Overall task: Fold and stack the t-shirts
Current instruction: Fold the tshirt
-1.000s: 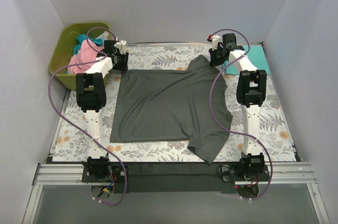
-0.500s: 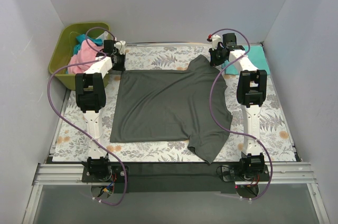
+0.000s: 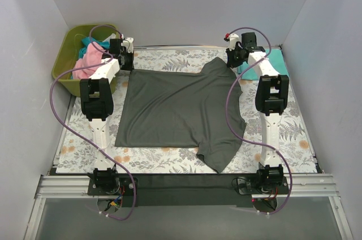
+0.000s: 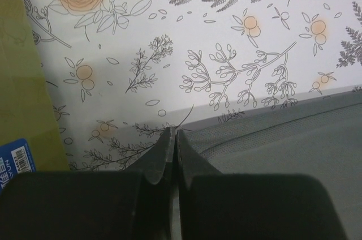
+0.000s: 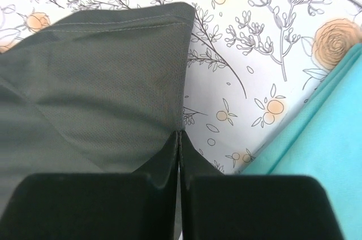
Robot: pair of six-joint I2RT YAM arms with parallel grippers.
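A dark charcoal grey t-shirt (image 3: 178, 110) lies spread on the floral table cloth, one sleeve hanging toward the near edge. My left gripper (image 3: 125, 63) is shut on the shirt's far left corner (image 4: 195, 129); its jaws (image 4: 173, 133) pinch the hem. My right gripper (image 3: 233, 61) is shut on the far right edge of the shirt (image 5: 113, 81), its jaws (image 5: 179, 134) closed on the cloth edge. A folded teal-green t-shirt (image 3: 268, 63) lies at the far right, and shows in the right wrist view (image 5: 317, 132). Pink and teal shirts (image 3: 87, 59) sit in the bin.
An olive-green plastic bin (image 3: 68, 53) stands at the far left, beside my left gripper; its wall shows in the left wrist view (image 4: 22, 93). White walls close in the table on three sides. The floral table cloth (image 3: 283, 132) covers the table.
Both grippers have risen a little, pulling the grey shirt with them. The shirt's near hem and hanging sleeve have slid away from the near edge.
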